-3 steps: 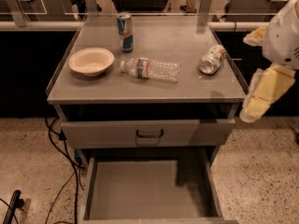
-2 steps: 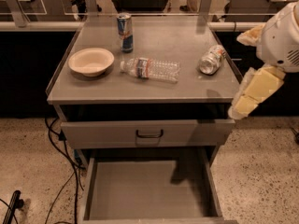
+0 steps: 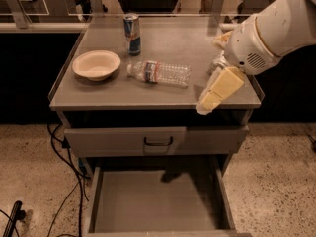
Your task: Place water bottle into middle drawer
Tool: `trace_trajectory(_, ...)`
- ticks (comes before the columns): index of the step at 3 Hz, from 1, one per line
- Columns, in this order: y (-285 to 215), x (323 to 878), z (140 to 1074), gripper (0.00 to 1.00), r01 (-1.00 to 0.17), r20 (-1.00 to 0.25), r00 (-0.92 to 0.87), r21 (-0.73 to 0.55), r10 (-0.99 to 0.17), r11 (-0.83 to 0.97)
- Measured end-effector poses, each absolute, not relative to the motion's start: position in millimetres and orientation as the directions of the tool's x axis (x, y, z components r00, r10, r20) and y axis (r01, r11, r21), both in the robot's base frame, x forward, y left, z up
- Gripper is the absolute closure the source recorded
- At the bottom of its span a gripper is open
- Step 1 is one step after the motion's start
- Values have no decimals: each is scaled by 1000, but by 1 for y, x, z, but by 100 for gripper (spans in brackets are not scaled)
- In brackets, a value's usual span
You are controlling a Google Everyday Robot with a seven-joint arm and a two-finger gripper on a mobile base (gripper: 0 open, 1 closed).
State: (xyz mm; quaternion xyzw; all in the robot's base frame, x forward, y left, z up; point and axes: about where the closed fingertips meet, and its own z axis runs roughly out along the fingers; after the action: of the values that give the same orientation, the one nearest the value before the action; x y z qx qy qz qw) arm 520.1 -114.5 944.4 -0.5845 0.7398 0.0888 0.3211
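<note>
The water bottle lies on its side in the middle of the grey cabinet top, white cap pointing left. The middle drawer is pulled out below, and its flat grey floor is bare. My gripper hangs from the white arm over the top's front right edge. It is to the right of the bottle, apart from it, and holds nothing that I can see.
A tall blue-and-silver can stands behind the bottle. A white bowl sits at the left. A short silver can is mostly hidden behind the arm. A shut drawer front with a black handle is above the open drawer. Cables lie on the floor at the left.
The arm and gripper have moved left, from beside the cabinet to over its front right edge, and now cover most of the short silver can. The bottle has not moved.
</note>
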Motion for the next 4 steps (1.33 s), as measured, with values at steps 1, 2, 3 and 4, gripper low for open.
trace_trajectory(1,-114,520,944,0,-922,-579,-110,-244,-808,301)
trace_trajectory(2,-105,529,940,0,-928,-607,-80,-243,-791,281)
trace_trajectory(3,-89,549,933,0,-936,-646,-34,-247,-762,251)
trace_trajectory(4,-69,575,919,0,-950,-676,-6,-227,-737,216)
